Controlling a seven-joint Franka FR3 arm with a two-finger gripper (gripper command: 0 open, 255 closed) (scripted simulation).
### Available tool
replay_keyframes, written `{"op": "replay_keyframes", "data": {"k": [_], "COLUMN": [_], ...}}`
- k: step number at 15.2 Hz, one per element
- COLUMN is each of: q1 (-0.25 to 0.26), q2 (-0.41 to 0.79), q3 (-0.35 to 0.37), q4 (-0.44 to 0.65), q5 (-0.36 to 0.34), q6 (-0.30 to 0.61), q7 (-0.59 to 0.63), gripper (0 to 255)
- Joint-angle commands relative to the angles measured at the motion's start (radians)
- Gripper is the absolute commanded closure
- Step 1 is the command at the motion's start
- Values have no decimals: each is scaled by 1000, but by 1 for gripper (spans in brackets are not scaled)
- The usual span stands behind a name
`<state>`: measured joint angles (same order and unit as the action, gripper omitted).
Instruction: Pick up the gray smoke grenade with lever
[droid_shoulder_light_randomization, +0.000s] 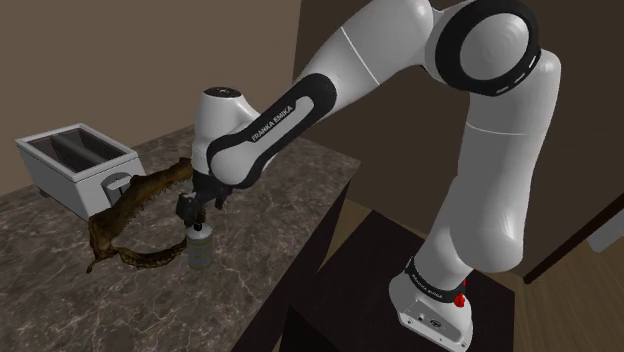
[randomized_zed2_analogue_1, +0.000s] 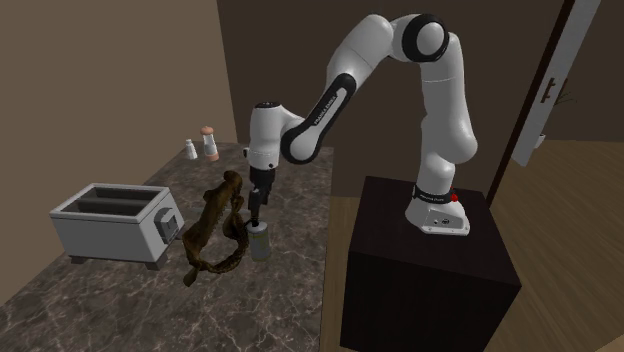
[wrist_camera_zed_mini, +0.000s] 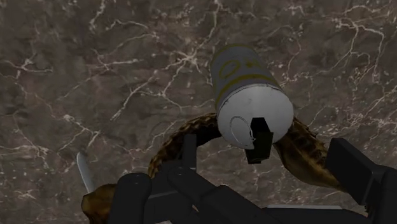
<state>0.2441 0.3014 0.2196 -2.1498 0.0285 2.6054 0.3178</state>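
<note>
**Item: gray smoke grenade, upright on counter, gripper above it**

- Smoke grenade (droid_shoulder_light_randomization: 200, 250): gray cylinder with yellow markings on its side, pale cap and black lever (wrist_camera_zed_mini: 257, 139) on top. It stands upright on the dark marbled counter (droid_shoulder_light_randomization: 245, 295), toward the counter edge nearest the stand (randomized_zed2_analogue_1: 430, 275).
- Gripper (droid_shoulder_light_randomization: 193, 212): all black, pointing straight down, directly over the grenade's cap. In the wrist view the fingers (wrist_camera_zed_mini: 357, 173) stand wide apart on either side of the cap and touch nothing. Nothing is held.
- Snake figure (droid_shoulder_light_randomization: 130, 212): brown and mottled. It lies curled on the counter, with one loop just beside the grenade's base. Whether they touch cannot be told.
- Toaster (droid_shoulder_light_randomization: 72, 165): pale gray, two slots, beyond the snake figure and well apart from the grenade.
- Two shakers (randomized_zed2_analogue_1: 200, 147): at the counter's far end in the second exterior view.
</note>
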Motion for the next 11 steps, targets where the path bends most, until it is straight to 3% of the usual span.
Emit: {"op": "replay_keyframes", "data": {"k": [1, 10, 11], "q1": [23, 36, 35], "q2": [68, 148, 149], "q3": [-5, -20, -20], "q4": [60, 59, 61], "q5": [-23, -41, -41], "q6": [15, 95, 94], "q7": [28, 34, 34], "gripper": [0, 0, 255]}}
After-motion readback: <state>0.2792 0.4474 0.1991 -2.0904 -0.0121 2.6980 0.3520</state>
